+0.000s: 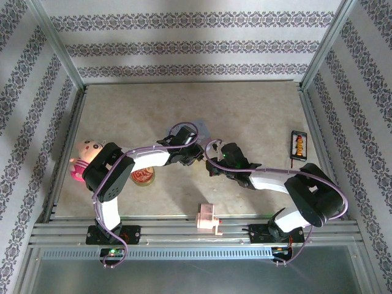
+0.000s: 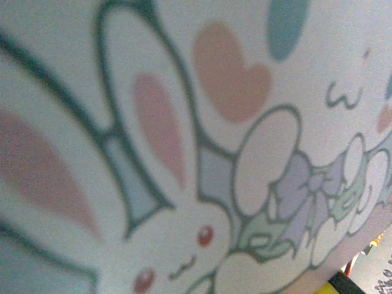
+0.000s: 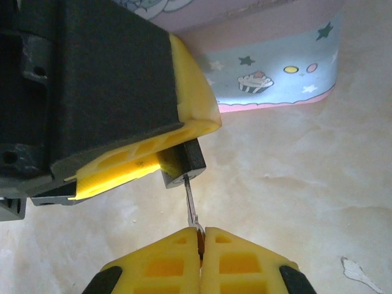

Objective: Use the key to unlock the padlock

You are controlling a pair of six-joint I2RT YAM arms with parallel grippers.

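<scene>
Beige mottled table [image 1: 257, 110], walled by striped floral paper; lighting adequate.

**Right gripper** [image 3: 201, 237], bottom centre of the right wrist view: the yellow fingers are pressed fully together and pinch the head of the key [image 3: 191, 205]. The key's thin shaft rises from that pinch, and its tip meets the lower face of the padlock [image 3: 185, 160] at the keyhole. Depth of insertion cannot be told.

**Left gripper** [image 3: 156, 147], upper left of the same view: the jaws are partly closed and clamp the padlock's dark body between yellow pads. The shackle is hidden.

**Handling, in my judgement:**
- Both items look light, rigid and smooth.
- The key is a mere sliver and is likely to bend or twist in the pads if turned off its axis. It should be held flat across the head, as it is here.
- The padlock is best held across the flat sides of its body, leaving the keyhole and shackle free.

**Surroundings:** the pale blue tin [image 3: 275, 79] lies just behind the padlock, at upper right. In the top view both grippers meet at mid-table, just below the tin. A pink block [image 1: 208, 217] sits well apart, at the lower edge.
</scene>
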